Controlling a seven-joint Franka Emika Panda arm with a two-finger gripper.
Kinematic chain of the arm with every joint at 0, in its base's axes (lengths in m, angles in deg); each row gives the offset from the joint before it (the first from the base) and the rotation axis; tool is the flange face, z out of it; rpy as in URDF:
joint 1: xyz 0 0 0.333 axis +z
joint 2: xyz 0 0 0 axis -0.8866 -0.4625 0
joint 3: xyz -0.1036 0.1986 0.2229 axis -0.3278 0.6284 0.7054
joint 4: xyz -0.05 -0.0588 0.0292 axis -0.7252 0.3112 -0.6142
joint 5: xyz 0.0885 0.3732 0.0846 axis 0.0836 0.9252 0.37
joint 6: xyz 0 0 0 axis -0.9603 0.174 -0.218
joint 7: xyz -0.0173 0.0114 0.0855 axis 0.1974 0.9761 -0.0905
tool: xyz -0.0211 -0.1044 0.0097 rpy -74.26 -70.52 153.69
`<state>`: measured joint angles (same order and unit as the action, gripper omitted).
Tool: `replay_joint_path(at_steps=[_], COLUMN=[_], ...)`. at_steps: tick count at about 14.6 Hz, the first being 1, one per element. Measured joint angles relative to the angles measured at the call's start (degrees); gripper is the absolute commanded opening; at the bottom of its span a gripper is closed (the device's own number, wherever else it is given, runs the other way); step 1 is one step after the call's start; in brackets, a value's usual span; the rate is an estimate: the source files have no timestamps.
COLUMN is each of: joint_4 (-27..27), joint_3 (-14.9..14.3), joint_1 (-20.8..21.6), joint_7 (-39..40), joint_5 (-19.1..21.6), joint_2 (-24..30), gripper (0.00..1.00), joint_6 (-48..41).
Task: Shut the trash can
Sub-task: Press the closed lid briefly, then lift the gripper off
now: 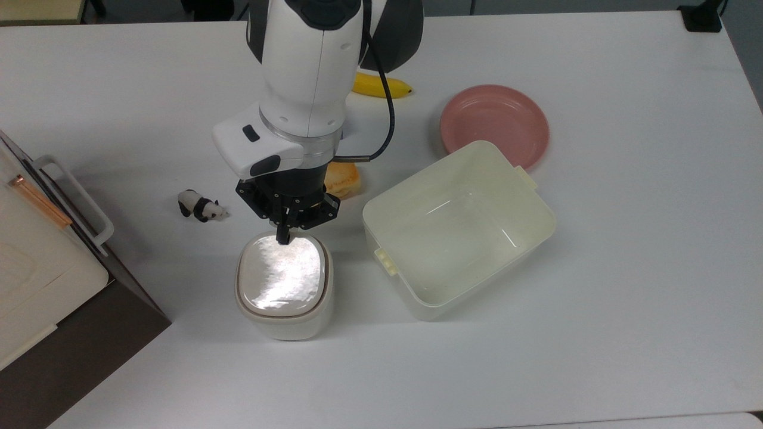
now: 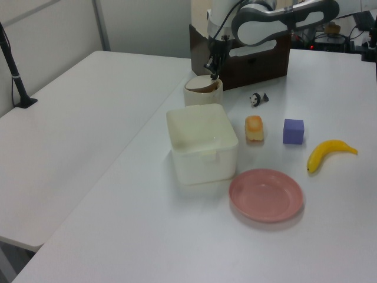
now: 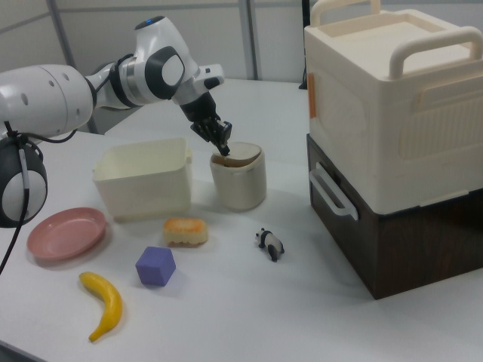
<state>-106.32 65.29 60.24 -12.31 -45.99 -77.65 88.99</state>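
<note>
In the top view you have the trash can (image 1: 284, 287) left of the tub (image 1: 459, 229), the panda (image 1: 200, 206) at its upper left, the plate (image 1: 494, 124) beyond the tub.

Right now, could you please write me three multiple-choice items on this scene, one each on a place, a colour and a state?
1. In the top view, what lies to the left of the trash can, nearer the dark cabinet?
A. the banana
B. the toy panda
C. the plate

2. What colour is the plate?
A. pink
B. green
C. black

3. How does the trash can's lid stand?
A. upright, wide open
B. lying on the table
C. lowered onto the can

Answers:
1 B: the toy panda lies to the top view's left of the can.
2 A: the plate is pink.
3 C: the lid covers the opening, with the pincer at its edge.
</note>
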Motion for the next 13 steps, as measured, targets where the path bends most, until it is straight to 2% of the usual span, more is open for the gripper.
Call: replay_joint_path(at_steps=[10, 13], joint_4=[-1.2, 0.5], joint_3=[0.0, 0.0], joint_1=[-0.7, -0.6], joint_7=[0.0, 0.0], joint_5=[0.0, 0.0], joint_2=[-1.2, -1.1], gripper=[0.0, 0.0], joint_6=[0.0, 0.0])
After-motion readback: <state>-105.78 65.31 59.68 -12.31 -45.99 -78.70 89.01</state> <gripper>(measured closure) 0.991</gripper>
